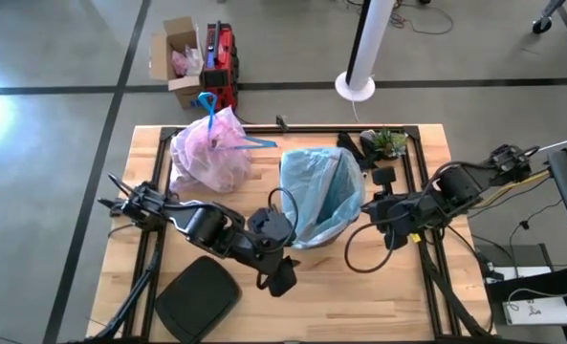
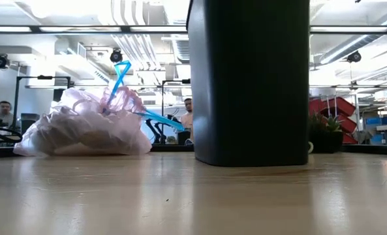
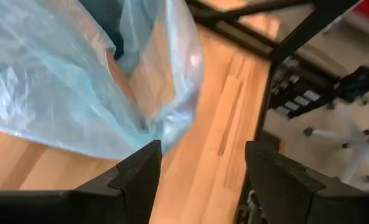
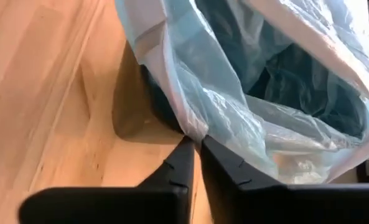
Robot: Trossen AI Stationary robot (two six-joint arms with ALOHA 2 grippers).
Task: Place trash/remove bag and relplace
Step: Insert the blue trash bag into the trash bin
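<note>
Fitting the new blue liner (image 1: 319, 196) over the bin (image 2: 248, 81) is the step in hand, by my judgement. The pink bag (image 1: 211, 151), tied off with its blue drawstring (image 1: 207, 103), lies on the table (image 1: 359, 296) at the far left, well apart from the bin. No loose trash shows on the table; it cannot be seen inside the bag.

The right tool (image 4: 195, 163) is pinched narrow at the liner's lower hem beside the bin wall; whether film sits between the tips cannot be told for certain, though the edge meets them. The left tool (image 3: 200, 177) stands wide and holds nothing, with the liner's skirt just ahead of it at the near side of the bin.

Risks from here:
- The thin film may tear or slip free if the right tool pulls down hard, since only a small fold is caught.
- The liner drapes unevenly, so a pull on one side may drag the opposite side off the rim.
- The bin is light-looking and could tip or slide under a sideways tug.
- The black lid (image 1: 197, 298) lies near the left arm and could be knocked.

No brand, label or legible writing is visible anywhere.
</note>
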